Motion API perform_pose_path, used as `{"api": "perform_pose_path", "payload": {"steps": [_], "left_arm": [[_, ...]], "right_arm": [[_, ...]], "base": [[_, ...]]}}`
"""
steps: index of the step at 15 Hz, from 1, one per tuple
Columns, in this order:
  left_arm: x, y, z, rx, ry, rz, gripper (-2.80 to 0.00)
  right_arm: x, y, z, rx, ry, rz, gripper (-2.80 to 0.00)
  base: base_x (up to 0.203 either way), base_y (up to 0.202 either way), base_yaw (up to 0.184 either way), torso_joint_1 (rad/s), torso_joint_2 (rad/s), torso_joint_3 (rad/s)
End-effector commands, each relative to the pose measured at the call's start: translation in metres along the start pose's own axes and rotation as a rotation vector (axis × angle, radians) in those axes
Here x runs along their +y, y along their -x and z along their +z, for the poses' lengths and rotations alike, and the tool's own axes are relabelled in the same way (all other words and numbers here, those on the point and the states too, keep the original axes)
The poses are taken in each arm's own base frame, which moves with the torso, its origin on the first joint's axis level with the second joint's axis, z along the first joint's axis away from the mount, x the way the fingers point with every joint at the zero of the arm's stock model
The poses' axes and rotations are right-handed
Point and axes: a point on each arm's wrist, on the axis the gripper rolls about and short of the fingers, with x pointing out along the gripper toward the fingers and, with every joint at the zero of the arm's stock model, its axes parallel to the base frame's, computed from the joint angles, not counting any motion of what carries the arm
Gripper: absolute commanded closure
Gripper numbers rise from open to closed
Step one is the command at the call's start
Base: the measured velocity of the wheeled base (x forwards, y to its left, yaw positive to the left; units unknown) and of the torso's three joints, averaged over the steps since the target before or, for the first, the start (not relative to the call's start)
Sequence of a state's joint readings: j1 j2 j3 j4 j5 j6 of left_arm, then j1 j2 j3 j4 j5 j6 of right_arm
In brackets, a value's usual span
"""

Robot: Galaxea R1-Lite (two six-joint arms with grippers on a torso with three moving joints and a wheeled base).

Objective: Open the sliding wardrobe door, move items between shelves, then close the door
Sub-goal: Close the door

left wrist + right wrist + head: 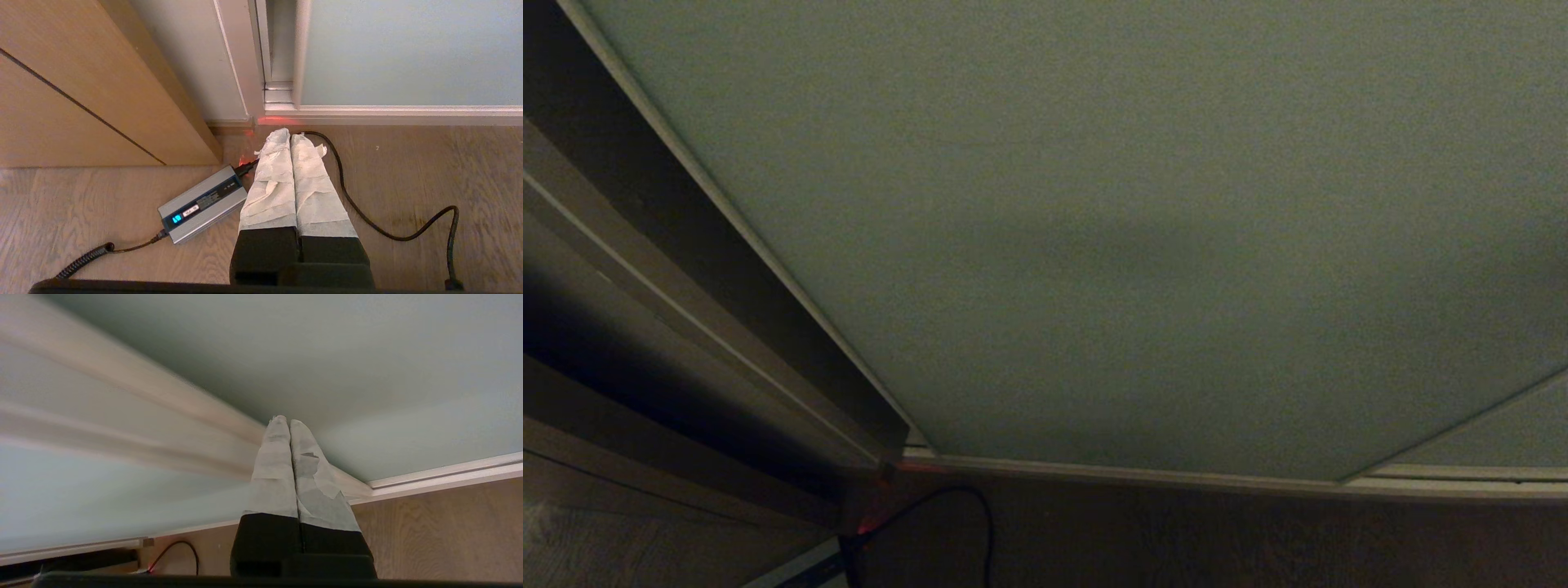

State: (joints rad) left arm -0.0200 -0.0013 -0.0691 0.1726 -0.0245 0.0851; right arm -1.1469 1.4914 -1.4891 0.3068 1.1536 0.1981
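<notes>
The sliding wardrobe door [1135, 204] is a pale grey-green panel with a thin off-white rim, and it fills the head view, standing almost shut on its bottom track [1135, 472], with a narrow gap at its left edge. Neither arm shows in that view. In the right wrist view my right gripper [288, 424] is shut and empty, its taped tips close to the upright off-white rims [184, 404] where two door panels meet, low near the floor. My left gripper [290, 136] is shut and empty, parked and pointing at the floor by the door's lower left corner [282, 96]. The items and the shelves are hidden behind the door.
A grey charger box [202, 204] lies on the wooden floor [429, 171] by the left gripper, with a black cable [367, 220] looping right. A light wooden panel [81, 81] stands left of the wardrobe frame. A second door panel [1503, 441] shows at the lower right.
</notes>
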Motion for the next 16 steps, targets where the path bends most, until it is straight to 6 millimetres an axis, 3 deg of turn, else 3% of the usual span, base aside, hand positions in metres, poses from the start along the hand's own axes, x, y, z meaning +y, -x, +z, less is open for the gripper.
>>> {"api": "perform_pose_path", "payload": {"steps": [1, 6, 10, 16], "left_arm": [[0.0, 0.0, 0.0, 0.001, -0.001, 0.0, 0.0], [0.0, 0.0, 0.0, 0.001, -0.001, 0.0, 0.0], [0.0, 0.0, 0.0, 0.001, -0.001, 0.0, 0.0], [0.0, 0.0, 0.0, 0.001, -0.001, 0.0, 0.0]], "right_arm": [[0.006, 0.001, -0.003, 0.005, 0.0, 0.012, 0.0], [0.014, 0.001, -0.01, 0.013, 0.0, 0.025, 0.0], [0.028, 0.004, -0.034, 0.031, 0.031, 0.02, 0.0], [0.049, 0.004, -0.074, 0.0, 0.264, -0.368, 0.0]], "base": [[0.0, 0.0, 0.0, 0.0, 0.0, 0.0], [0.0, 0.0, 0.0, 0.0, 0.0, 0.0], [0.0, 0.0, 0.0, 0.0, 0.0, 0.0], [0.0, 0.0, 0.0, 0.0, 0.0, 0.0]]}}
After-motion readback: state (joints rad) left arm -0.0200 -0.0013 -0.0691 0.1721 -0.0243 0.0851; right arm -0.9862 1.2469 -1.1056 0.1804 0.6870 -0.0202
